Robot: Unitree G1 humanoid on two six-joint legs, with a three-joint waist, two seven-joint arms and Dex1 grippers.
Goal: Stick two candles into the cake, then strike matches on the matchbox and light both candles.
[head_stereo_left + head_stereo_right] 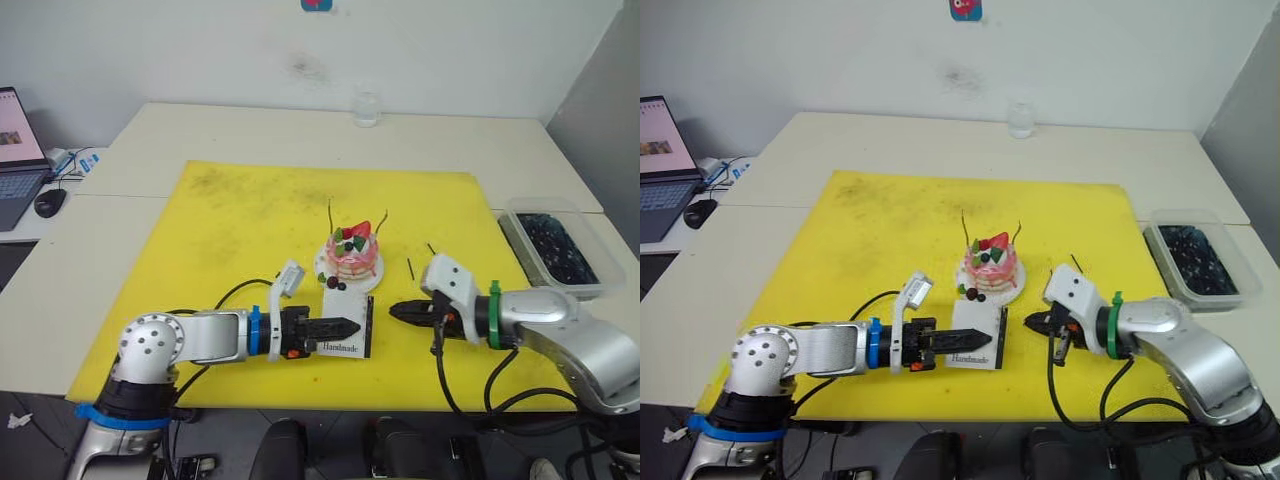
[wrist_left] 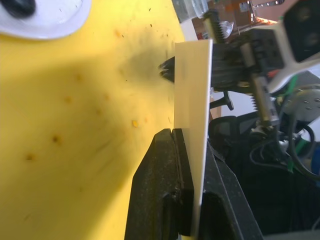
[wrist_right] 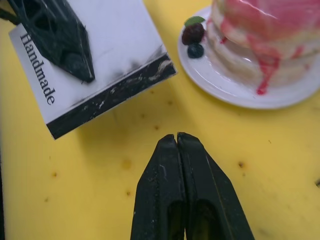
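Note:
The pink-and-white cake (image 1: 350,258) sits on its white plate (image 3: 235,95) in the middle of the yellow mat (image 1: 240,230). Two thin candles (image 1: 331,215) (image 1: 384,222) stand up from it. In front of the cake, my left gripper (image 1: 350,324) is shut on the white "Handmade" matchbox (image 1: 347,326), which it holds tilted above the mat, black strip (image 3: 115,92) towards the right gripper. My right gripper (image 1: 393,310) is shut just right of the box, with nothing showing between its fingertips (image 3: 176,136). Two dark matches (image 1: 410,268) (image 1: 431,248) lie on the mat right of the cake.
A clear container of dark contents (image 1: 555,245) stands at the mat's right edge. At the table's back is a glass (image 1: 366,110). A laptop (image 1: 15,150) and a mouse (image 1: 48,202) are on the far left.

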